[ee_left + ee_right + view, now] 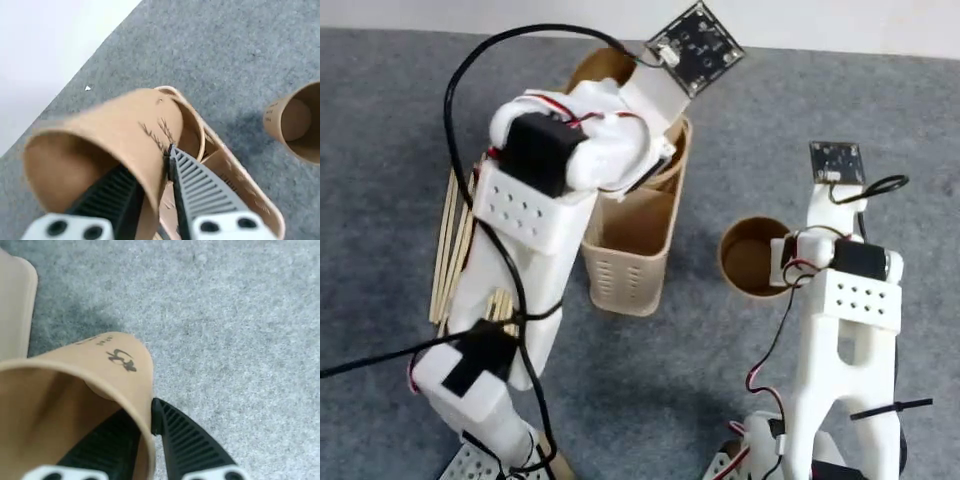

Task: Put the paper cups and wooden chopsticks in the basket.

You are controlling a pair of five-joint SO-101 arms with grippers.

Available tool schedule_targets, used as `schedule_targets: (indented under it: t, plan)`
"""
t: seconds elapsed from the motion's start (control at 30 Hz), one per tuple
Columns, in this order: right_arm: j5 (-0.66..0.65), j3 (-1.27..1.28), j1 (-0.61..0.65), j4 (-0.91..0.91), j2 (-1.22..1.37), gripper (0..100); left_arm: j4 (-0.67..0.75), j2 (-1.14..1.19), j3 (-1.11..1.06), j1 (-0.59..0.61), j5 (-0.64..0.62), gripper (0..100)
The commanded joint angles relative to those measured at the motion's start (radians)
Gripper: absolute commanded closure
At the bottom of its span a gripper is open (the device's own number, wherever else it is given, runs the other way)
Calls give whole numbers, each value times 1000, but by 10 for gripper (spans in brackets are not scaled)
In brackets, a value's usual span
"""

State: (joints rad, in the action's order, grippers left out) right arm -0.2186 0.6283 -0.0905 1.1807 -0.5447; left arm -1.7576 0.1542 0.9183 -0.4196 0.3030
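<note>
Pinches the first cup (100,135) by its rim with the left claw (162,157), one finger inside and one outside, shut tight on the paper wall. Holds it tipped on its side, up over the far end of the basket (235,175), not yet inside. Pinches the second cup (75,385) the same way with the right claw (145,415), shut on the rim. Has that cup mouth up, just to the right of the basket, near it but not touching. Hard to tell whether it rests on the table (740,120) or hangs a little above it.

Looks like an early part of the job. Can see a cup inside the basket already, though only part of its inside is in sight. Seems close to done with the first cup: probably just needs to lower it and let go. Needs a short trip to the left for the second cup, then a drop too. Leaves the chopsticks (450,235) lying in a bunch on the table to the left of the basket, partly under the left arm (535,210). Leaves most of the work to do, then.

Stretches the left arm far out from the near left, bent over the top of the basket, with the wrist tipped down. Stands the right arm (845,300) up straighter at the near right, reaching only a short way, with its claw on the right side of the second cup.
</note>
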Motion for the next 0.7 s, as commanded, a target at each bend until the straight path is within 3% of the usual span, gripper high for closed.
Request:
schedule_targets:
  t: [0.0, 0.33, 0.5, 0.6, 0.67]
  plan:
    - [-8, -41, 12, -10, -7, 992, -8, -77, -93, -36, -14, 926]
    - [-8, -44, 12, -4, -7, 992, 54, -131, -182, -16, -8, 922]
    - [-8, -79, 5, -2, -8, 992, 94, -199, -12, 27, -14, 858]
    - [2, -222, 8, 33, -8, 992, 91, -251, 120, 38, -75, 854]
    - [43, -364, 12, 71, -5, 992, 81, -283, 160, 116, -115, 854]
